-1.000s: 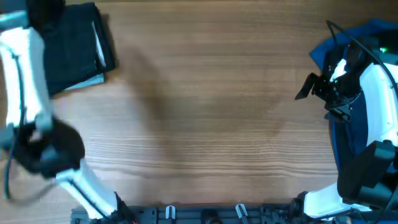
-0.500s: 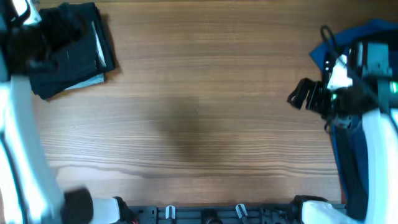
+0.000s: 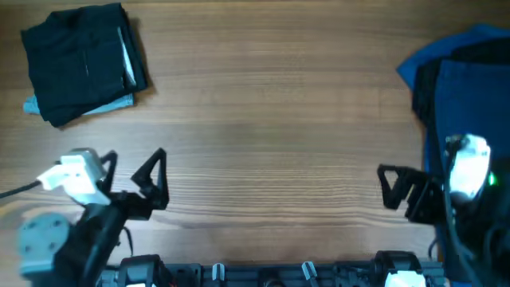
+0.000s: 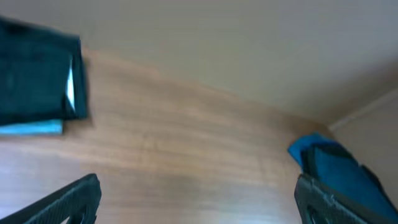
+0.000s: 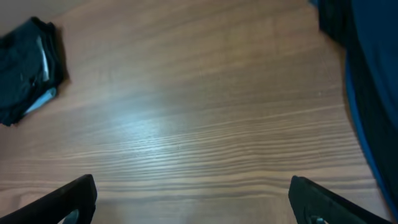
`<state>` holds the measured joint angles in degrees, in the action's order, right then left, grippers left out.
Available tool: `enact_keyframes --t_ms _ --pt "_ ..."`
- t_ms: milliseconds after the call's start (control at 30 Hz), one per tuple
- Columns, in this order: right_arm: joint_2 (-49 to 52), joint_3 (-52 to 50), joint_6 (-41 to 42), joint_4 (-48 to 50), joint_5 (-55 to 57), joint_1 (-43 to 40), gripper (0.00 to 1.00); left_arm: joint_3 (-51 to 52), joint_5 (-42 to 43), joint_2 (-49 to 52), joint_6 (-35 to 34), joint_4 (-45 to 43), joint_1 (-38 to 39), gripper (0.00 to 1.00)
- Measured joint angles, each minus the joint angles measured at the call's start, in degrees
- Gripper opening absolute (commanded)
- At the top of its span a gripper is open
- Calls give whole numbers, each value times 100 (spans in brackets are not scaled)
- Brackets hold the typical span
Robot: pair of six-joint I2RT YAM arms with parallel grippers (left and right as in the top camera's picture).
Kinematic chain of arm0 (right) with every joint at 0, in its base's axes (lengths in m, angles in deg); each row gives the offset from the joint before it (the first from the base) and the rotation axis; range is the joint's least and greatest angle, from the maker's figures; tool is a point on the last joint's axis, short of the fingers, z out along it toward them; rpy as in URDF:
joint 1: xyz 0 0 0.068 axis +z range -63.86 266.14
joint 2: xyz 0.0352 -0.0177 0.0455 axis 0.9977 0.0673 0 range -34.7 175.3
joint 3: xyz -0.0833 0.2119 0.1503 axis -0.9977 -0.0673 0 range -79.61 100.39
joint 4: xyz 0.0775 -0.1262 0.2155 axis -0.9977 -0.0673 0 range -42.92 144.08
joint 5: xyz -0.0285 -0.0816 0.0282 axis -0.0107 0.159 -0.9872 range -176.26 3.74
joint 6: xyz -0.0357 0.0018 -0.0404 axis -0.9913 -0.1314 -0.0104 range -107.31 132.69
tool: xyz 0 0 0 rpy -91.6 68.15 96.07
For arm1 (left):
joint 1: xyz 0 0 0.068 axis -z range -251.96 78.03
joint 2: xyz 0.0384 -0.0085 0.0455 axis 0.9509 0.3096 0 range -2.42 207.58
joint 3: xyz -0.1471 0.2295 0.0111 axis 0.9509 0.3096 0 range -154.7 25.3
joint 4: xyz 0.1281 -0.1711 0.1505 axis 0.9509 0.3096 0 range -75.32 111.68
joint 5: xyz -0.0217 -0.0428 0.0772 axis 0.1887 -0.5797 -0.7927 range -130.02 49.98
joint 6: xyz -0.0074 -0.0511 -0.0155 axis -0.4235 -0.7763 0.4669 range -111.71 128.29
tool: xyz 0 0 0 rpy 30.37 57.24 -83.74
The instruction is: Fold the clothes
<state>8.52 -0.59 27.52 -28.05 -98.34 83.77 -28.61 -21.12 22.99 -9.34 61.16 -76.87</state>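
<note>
A folded stack of black clothes (image 3: 84, 60) with a light-blue piece showing under its edge lies at the table's far left corner. It also shows in the left wrist view (image 4: 37, 81) and the right wrist view (image 5: 25, 68). An unfolded pile of blue and dark clothes (image 3: 466, 88) lies along the right edge, seen also as a blue heap (image 4: 329, 168) and a dark blue sheet (image 5: 373, 74). My left gripper (image 3: 131, 177) hangs open near the front left, holding nothing (image 4: 199, 202). My right gripper (image 3: 402, 195) stands open at the front right, beside the pile, with only bare wood between its fingers (image 5: 196, 202).
The wooden table (image 3: 263, 119) spans the view. A rail with clips (image 3: 263, 273) runs along the front edge between the two arm bases. A pale wall (image 4: 249, 37) rises behind the table's far edge.
My left arm has drawn back from the folded stack to the front left, and its gripper has opened. The right arm has pulled back from the blue pile toward the front edge.
</note>
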Motion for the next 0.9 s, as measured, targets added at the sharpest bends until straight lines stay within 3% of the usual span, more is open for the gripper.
enact_keyframes --t_ms 133,267,467,900 --pt "-890 -595 208 905 643 9 100 638 42 186 -168 -282 0 100" --pt "-793 -704 962 1211 1329 9 100 645 39 643 -205 -411 0 100" --pt "-610 -728 1202 1814 1751 9 100 647 35 1023 -205 -494 0 100" --pt "-610 -728 1349 1834 1775 9 100 647 37 1029 -205 -494 0 100"
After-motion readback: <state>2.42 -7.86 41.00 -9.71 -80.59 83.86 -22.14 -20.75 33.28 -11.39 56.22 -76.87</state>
